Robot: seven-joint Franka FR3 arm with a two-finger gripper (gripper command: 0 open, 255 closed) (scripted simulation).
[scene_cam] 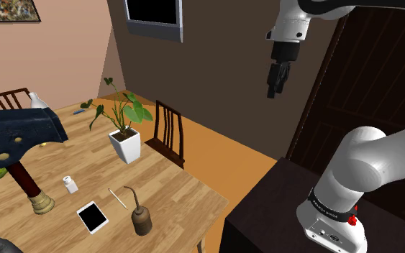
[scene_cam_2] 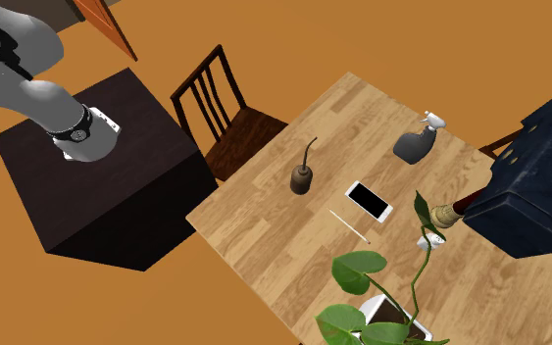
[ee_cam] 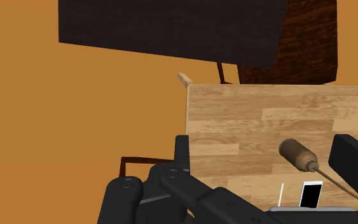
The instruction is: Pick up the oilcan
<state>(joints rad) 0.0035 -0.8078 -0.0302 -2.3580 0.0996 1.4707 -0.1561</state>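
The oilcan (scene_cam: 142, 215) is a brown, round-bodied can with a long thin curved spout. It stands upright near the corner of the wooden table (scene_cam: 186, 188), next to a white-framed phone (scene_cam: 92, 216). The second exterior view has the oilcan (scene_cam_2: 302, 177) close to the table edge (scene_cam_2: 226, 235), and in the wrist view the oilcan (ee_cam: 297, 153) lies far beyond the fingers. My black gripper (scene_cam: 273, 90) hangs high in the air, well above and to the shoulder view's right of the table, off its edge. In the wrist view the gripper (ee_cam: 266, 145) is open with nothing between its fingers.
A dark chair (scene_cam: 167, 133) stands at the table's side between the can and the stand (scene_cam: 280, 208). On the table are a potted plant (scene_cam: 124, 140), a thin white stick (scene_cam: 117, 198), a small white bottle (scene_cam: 70, 185), a grey spray bottle (scene_cam_2: 416, 145) and a bulky dark blue object (scene_cam: 14, 133).
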